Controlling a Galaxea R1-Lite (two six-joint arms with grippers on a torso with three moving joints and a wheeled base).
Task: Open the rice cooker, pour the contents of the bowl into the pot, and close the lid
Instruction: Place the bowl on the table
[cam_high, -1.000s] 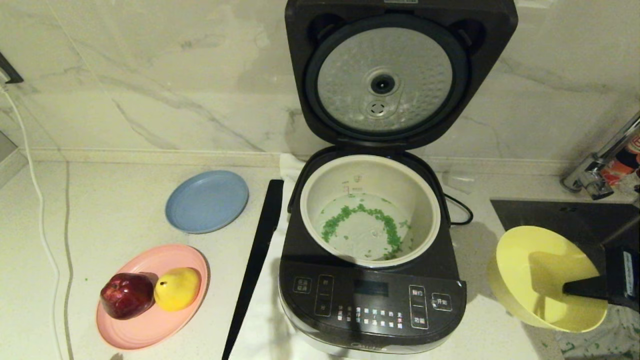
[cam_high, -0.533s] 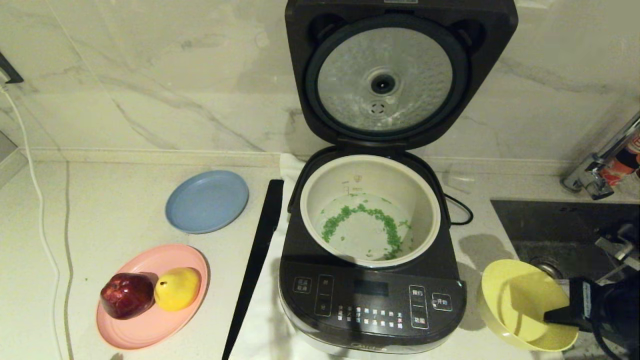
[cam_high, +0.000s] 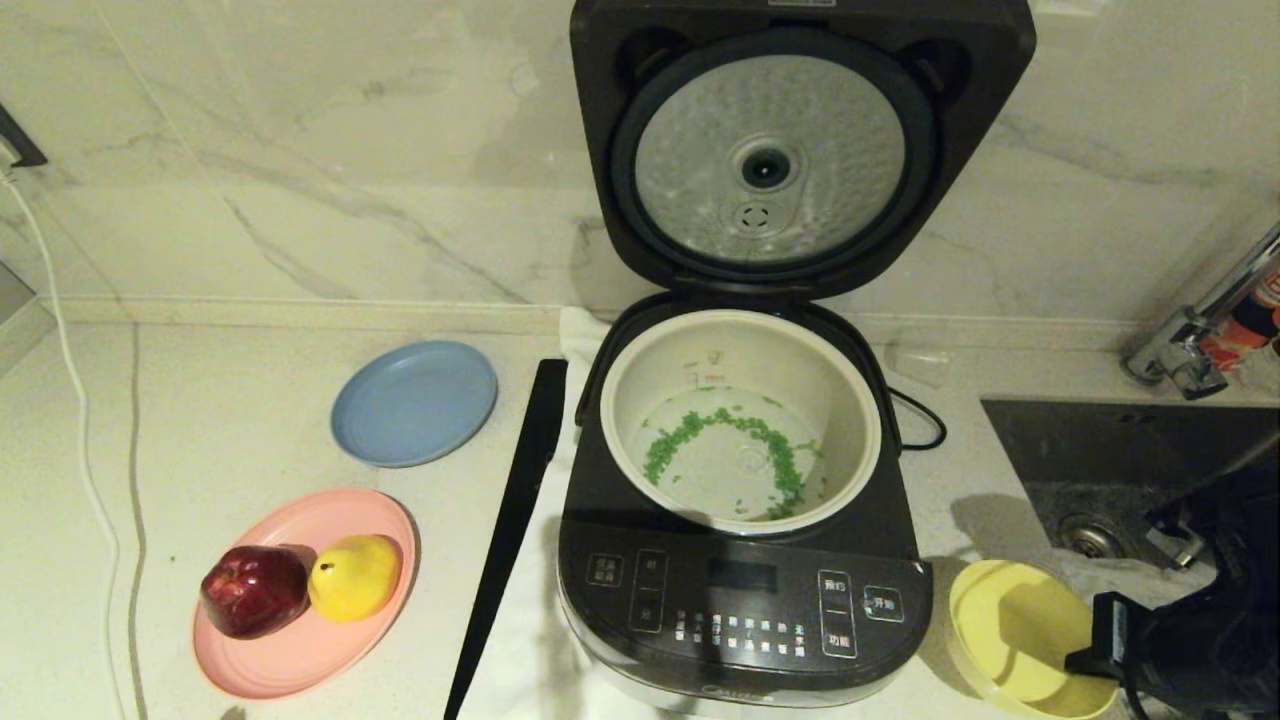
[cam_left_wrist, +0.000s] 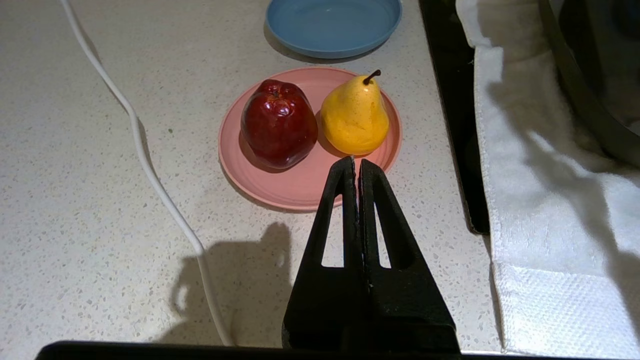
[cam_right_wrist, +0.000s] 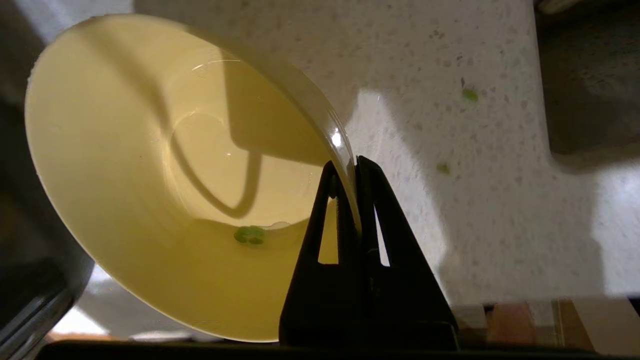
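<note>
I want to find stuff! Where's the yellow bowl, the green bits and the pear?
bowl (cam_high: 1005, 625), head view, inside wall near its middle.
green bits (cam_high: 780, 465), head view, right side of the ring in the pot.
pear (cam_left_wrist: 355, 117), left wrist view, its fat belly.

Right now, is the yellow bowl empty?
Almost empty. The bowl, pinched at its rim by the right gripper, holds only a couple of green bits; the rest lie in the pot.
</note>
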